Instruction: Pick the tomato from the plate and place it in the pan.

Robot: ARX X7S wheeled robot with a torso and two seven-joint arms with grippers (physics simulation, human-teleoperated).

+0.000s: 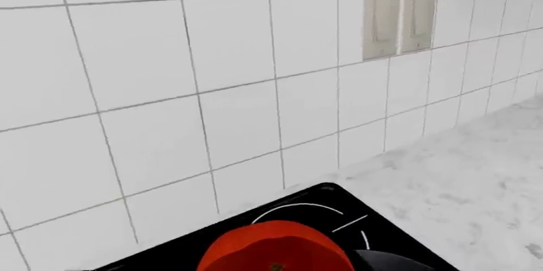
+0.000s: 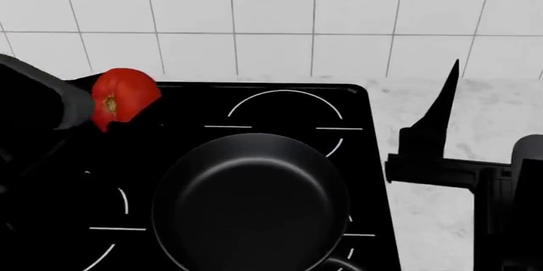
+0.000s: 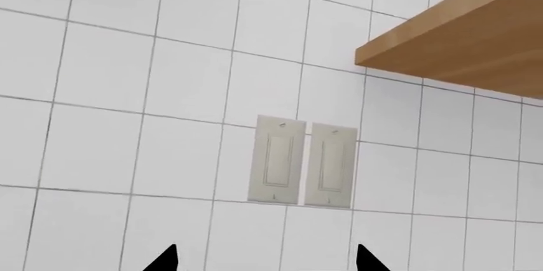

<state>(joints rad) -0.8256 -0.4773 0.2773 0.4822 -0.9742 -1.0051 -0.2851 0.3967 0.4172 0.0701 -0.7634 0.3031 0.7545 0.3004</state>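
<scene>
Left fingers (image 2: 102, 109) grasp the tomato (image 2: 124, 97) beside the pan (image 2: 251, 202); carry it over the centre before releasing. Right fingers (image 3: 264, 259) spread, idle.

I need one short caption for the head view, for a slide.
Left gripper holds the tomato above the cooktop, beside the empty pan.
</scene>
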